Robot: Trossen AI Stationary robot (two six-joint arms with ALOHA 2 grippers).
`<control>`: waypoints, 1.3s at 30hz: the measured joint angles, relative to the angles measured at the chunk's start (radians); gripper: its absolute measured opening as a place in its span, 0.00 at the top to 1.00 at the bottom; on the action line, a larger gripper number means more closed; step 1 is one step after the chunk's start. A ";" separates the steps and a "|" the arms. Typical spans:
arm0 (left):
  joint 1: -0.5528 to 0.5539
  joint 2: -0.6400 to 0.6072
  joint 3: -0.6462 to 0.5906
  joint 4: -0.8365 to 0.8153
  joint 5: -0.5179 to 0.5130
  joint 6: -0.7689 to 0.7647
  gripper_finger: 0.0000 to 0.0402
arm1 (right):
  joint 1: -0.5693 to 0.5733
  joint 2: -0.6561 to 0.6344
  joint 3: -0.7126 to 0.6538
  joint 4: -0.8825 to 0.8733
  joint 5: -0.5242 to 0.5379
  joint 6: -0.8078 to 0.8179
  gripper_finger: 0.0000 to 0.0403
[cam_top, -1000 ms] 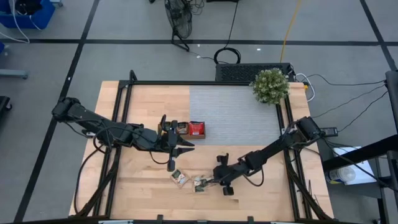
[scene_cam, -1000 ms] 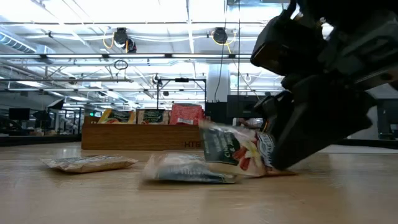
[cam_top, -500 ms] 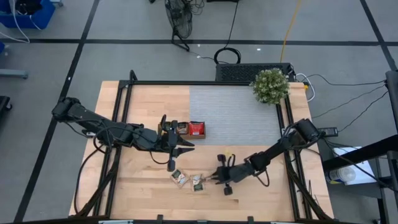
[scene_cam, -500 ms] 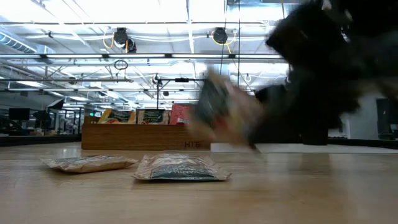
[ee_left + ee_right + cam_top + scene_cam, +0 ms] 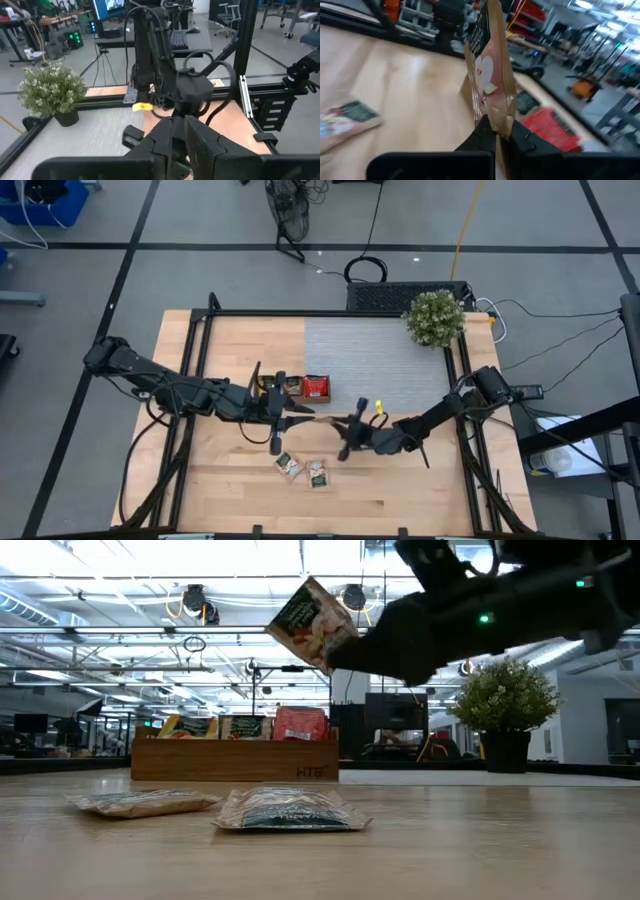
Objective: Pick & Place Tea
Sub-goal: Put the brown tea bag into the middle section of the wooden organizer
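Right gripper [image 5: 338,423] clamped on tea sachet [image 5: 312,624] lifted above table [image 5: 420,490], left gripper [image 5: 306,413] just beside, fingers nearly together, empty, two sachets [image 5: 304,470] below, wooden tray [image 5: 235,757] behind, plant [image 5: 434,318] at corner.

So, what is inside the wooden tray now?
The wooden tray holds upright sachets: a red one and two dark-green-labelled ones showing above its front wall. Their lower parts, and anything lying flat inside, are hidden behind that wall.

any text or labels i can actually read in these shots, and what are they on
"HTG", roughly, faint on the front of the wooden tray.
Print on the held sachet in the right gripper: too blurred to read.
Labels on the two sachets lying on the table: too small.
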 joint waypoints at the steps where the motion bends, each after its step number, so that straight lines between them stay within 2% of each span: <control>1: 0.000 0.000 0.000 0.003 0.000 0.008 0.86 | -0.008 0.000 0.000 0.023 0.000 -0.031 1.00; 8: 0.000 0.000 0.000 0.007 0.000 -0.005 0.86 | -0.034 -0.043 0.000 0.171 -0.001 -0.233 1.00; 15: 0.016 0.000 0.000 -0.062 -0.010 0.022 0.86 | -0.036 -0.147 -0.012 0.183 -0.052 -0.337 1.00; 23: 0.046 0.001 0.000 -0.147 -0.029 -0.001 0.86 | -0.056 -0.264 -0.135 0.207 -0.061 -0.280 1.00; 26: 0.071 0.005 0.000 -0.154 -0.030 0.006 0.86 | -0.070 -0.292 -0.179 0.237 -0.125 -0.222 1.00; 34: 0.138 0.018 0.000 -0.126 -0.032 -0.045 0.86 | -0.115 -0.286 -0.197 0.241 -0.237 -0.132 1.00; 39: 0.175 0.084 0.000 -0.085 -0.032 -0.098 0.81 | -0.117 -0.286 -0.197 0.242 -0.238 -0.133 1.00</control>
